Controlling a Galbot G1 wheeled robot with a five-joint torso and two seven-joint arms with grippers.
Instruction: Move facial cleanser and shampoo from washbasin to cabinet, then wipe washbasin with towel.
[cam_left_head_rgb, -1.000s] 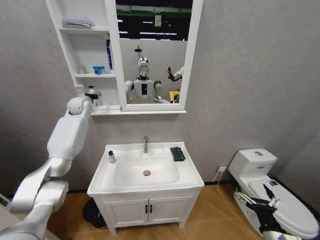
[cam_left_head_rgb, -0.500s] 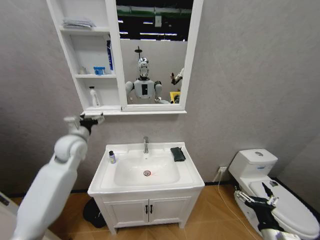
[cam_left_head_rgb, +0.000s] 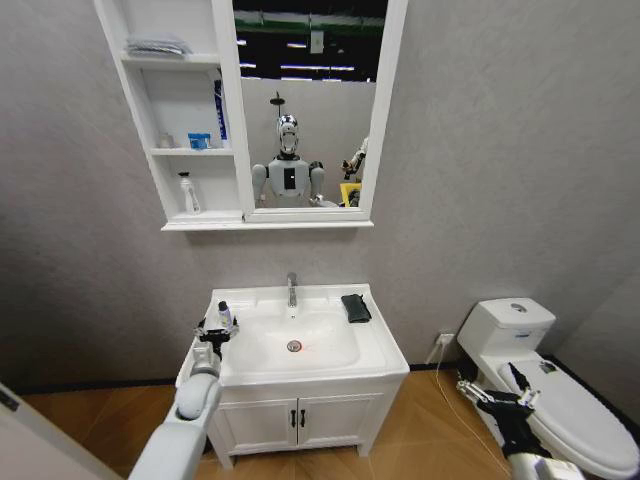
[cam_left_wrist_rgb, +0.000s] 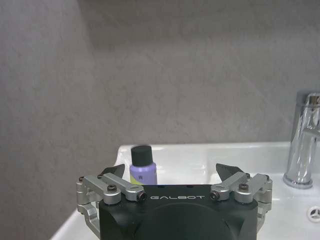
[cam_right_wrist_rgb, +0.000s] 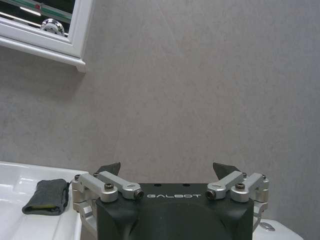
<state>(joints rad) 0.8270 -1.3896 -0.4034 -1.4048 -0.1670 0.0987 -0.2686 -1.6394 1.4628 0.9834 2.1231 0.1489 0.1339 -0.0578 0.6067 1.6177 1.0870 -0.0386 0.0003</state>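
Note:
A small purple bottle (cam_left_head_rgb: 224, 312) with a black cap stands on the left rim of the white washbasin (cam_left_head_rgb: 375, 345). My left gripper (cam_left_head_rgb: 216, 329) hovers open just in front of it. In the left wrist view the bottle (cam_left_wrist_rgb: 142, 163) rises beyond the spread fingers of the left gripper (cam_left_wrist_rgb: 171, 170), nearer one finger, untouched. A white bottle (cam_left_head_rgb: 187, 192) stands on the lowest shelf of the cabinet (cam_left_head_rgb: 160, 95). The dark towel (cam_left_head_rgb: 354, 307) lies folded on the basin's right rear corner and appears as the towel (cam_right_wrist_rgb: 46, 196) in the right wrist view. My right gripper (cam_left_head_rgb: 492, 385) waits open, low by the toilet.
The chrome tap (cam_left_head_rgb: 291, 288) stands at the basin's back centre, well to the right of the bottle. Blue items (cam_left_head_rgb: 199, 140) sit on the middle shelf. A white toilet (cam_left_head_rgb: 540, 385) is at the right. The mirror (cam_left_head_rgb: 305, 100) reflects the robot.
My left arm has dropped from the cabinet's lowest shelf, leaving the white bottle there, down to the basin's left rim beside the purple bottle. The right arm has barely shifted.

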